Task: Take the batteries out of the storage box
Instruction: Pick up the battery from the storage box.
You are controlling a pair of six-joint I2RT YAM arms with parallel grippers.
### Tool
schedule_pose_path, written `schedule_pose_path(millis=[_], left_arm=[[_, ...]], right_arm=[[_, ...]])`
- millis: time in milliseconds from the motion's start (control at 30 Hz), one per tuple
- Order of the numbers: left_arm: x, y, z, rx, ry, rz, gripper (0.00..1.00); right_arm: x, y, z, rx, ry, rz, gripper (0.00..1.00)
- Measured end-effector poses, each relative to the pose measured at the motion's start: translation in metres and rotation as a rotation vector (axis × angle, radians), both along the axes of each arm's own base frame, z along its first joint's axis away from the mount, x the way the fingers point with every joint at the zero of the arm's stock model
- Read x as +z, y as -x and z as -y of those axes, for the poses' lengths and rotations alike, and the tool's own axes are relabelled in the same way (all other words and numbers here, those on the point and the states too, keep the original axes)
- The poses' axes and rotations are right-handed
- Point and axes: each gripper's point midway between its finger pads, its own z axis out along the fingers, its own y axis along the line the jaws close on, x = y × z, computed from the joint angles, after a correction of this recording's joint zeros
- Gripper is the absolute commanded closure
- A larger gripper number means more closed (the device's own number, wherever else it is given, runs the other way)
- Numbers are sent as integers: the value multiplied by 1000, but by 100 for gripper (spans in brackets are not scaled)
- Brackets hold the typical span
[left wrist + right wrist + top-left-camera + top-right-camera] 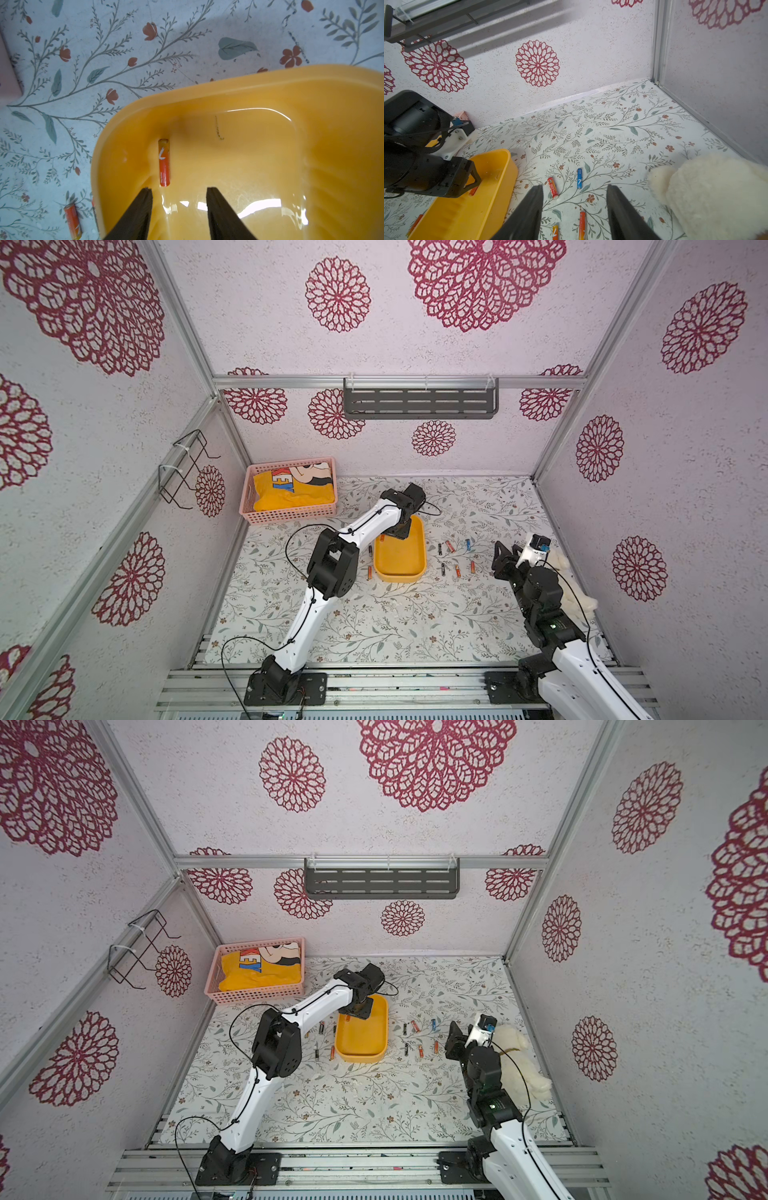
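Just ahead of my left gripper (178, 190), whose jaws stand spread with nothing between them, one orange battery (164, 164) lies on the floor of the storage box (270, 87), close to its wall. My right gripper (575, 187) hangs spread and empty over the table (633, 128). Just beyond it lie a blue battery (579, 178) and loose orange batteries (552, 188), outside the box.
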Motion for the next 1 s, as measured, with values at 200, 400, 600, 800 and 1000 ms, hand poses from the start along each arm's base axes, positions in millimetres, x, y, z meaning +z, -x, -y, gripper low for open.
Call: schedule_pose_path(millis=[200,400,600,800,1000], left_arm=[[-21,1,-2,9,-27,-30,54],[-29,0,-4,19,-40,-33,54],[-35,-1,-1,29,-8,-42,63],[-39,-7,4,46,71,-42,69],[-40,-14,6,60,142,-45,65]], right_arm=[[0,0,0,-1,0,1,45],[0,0,0,-2,0,1,45],[6,3,2,-8,-4,20,45],[15,7,7,-28,-11,55,45],[13,9,10,-38,-10,57,44]])
